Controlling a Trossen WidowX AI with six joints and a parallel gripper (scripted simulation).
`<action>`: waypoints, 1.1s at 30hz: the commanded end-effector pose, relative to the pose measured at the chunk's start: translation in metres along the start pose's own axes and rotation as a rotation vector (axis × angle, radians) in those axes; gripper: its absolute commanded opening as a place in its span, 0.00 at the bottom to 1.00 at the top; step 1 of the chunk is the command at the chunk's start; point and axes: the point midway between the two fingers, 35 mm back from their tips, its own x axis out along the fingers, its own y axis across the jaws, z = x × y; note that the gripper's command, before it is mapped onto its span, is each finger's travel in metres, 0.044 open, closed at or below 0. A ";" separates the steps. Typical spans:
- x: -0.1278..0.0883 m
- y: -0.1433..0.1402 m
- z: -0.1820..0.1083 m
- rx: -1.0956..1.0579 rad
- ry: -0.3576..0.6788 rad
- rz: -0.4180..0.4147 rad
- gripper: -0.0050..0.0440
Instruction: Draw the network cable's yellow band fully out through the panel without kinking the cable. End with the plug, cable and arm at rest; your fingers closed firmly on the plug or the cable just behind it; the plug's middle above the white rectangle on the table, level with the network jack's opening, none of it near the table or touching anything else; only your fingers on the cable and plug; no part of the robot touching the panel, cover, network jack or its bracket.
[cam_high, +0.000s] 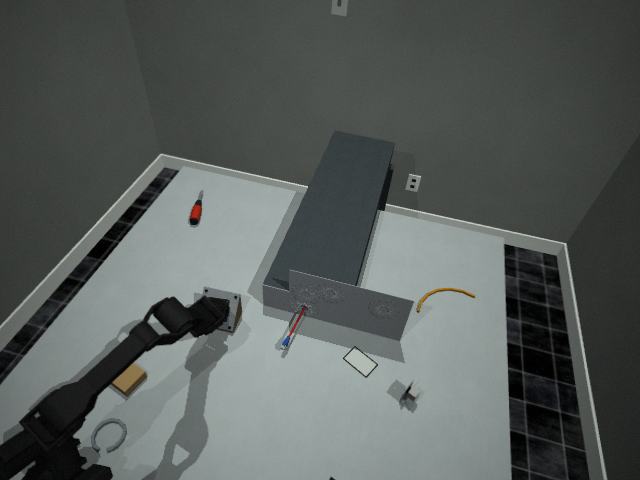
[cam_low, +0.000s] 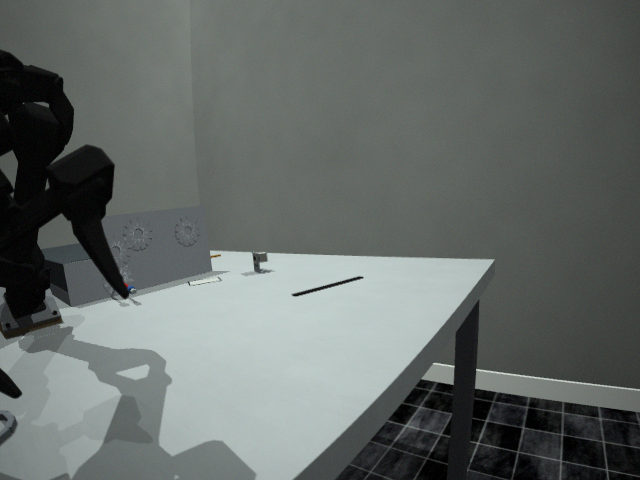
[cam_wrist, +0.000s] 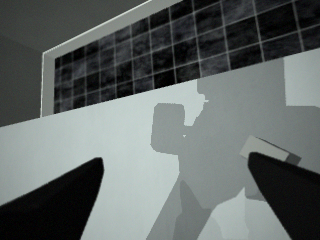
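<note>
A red network cable (cam_high: 296, 323) comes out of a grommet in the upright grey panel (cam_high: 361, 310) (cam_low: 160, 253). It ends in a blue plug (cam_high: 285, 339) (cam_low: 132, 289) that hangs just above the table in front of the panel. No yellow band shows. A dark cover (cam_high: 341, 206) stands behind the panel. The white rectangle (cam_high: 360, 361) (cam_low: 205, 281) lies to the right of the plug, and the network jack on its bracket (cam_high: 410, 393) (cam_low: 258, 256) stands beyond it. My gripper (cam_high: 211, 316) (cam_wrist: 175, 161) is open and empty, well to the left of the plug, above bare table.
A grey square plate (cam_high: 235, 302) (cam_low: 31, 320) lies under my arm's base. A tan block (cam_high: 129, 379) (cam_wrist: 262, 149) and a grey ring (cam_high: 108, 434) lie near my gripper. A red screwdriver (cam_high: 195, 211) lies far left, an orange cable piece (cam_high: 444, 289) right of the panel, and a black strip (cam_low: 328, 285) mid-table.
</note>
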 end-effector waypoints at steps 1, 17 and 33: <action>0.004 0.011 -0.004 -0.001 0.010 0.009 1.00; 0.066 0.080 -0.064 0.006 0.220 0.128 1.00; 0.093 0.153 -0.138 -0.036 0.443 0.187 1.00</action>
